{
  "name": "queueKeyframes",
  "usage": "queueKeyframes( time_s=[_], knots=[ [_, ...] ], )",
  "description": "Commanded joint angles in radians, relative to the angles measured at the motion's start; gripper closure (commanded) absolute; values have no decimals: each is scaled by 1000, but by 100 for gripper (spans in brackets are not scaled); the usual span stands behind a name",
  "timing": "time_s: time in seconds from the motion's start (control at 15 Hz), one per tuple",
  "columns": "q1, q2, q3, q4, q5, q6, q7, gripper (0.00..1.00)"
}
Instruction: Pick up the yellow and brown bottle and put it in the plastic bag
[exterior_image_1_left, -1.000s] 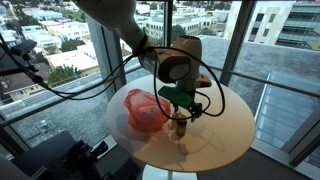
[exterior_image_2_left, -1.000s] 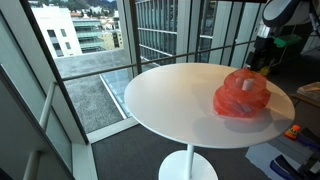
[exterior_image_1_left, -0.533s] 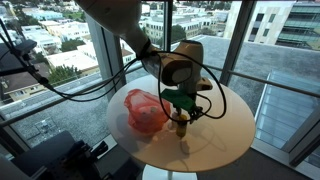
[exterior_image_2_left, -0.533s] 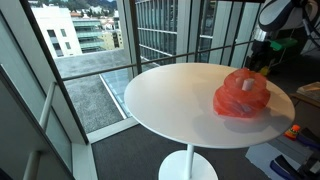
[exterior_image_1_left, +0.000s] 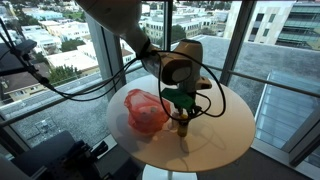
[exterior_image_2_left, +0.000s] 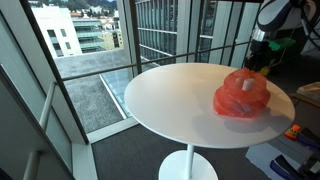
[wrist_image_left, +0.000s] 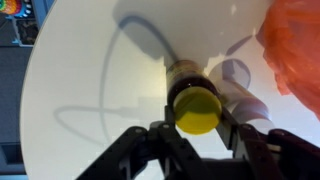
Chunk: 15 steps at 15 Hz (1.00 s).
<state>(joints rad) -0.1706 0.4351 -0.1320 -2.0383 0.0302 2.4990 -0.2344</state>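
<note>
The bottle (wrist_image_left: 196, 105) has a yellow cap and a brown body and stands upright on the round white table (wrist_image_left: 90, 70). My gripper (wrist_image_left: 197, 122) is shut on it, one finger pressing each side just below the cap. In an exterior view the bottle (exterior_image_1_left: 181, 124) shows under the gripper (exterior_image_1_left: 180, 108), to the right of the red plastic bag (exterior_image_1_left: 146, 110). In an exterior view the bag (exterior_image_2_left: 243, 95) lies on the table's right side and hides the bottle; the gripper (exterior_image_2_left: 262, 58) hangs behind it.
The bag's orange-red edge (wrist_image_left: 296, 45) fills the upper right of the wrist view, close to the bottle. Tall windows and a railing (exterior_image_1_left: 250, 75) surround the table. Black cables (exterior_image_1_left: 80, 85) trail from the arm. Equipment (exterior_image_1_left: 70, 158) sits on the floor by the table.
The fingers have closed in onto the bottle's sides; a second ago they stood wide around it. The arm has moved down a little, and the bag has stayed in place.
</note>
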Motion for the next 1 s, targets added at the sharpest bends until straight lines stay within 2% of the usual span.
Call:
queueKeyframes(
  time_s=[0.0,0.4,0.93],
  knots=[
    [-9,-61,11,-11,-19,-26,11,80],
    [6,-202,9,-43,-23,-73,19,80],
    [42,-387,47,-95,11,-129,-17,80]
  ],
)
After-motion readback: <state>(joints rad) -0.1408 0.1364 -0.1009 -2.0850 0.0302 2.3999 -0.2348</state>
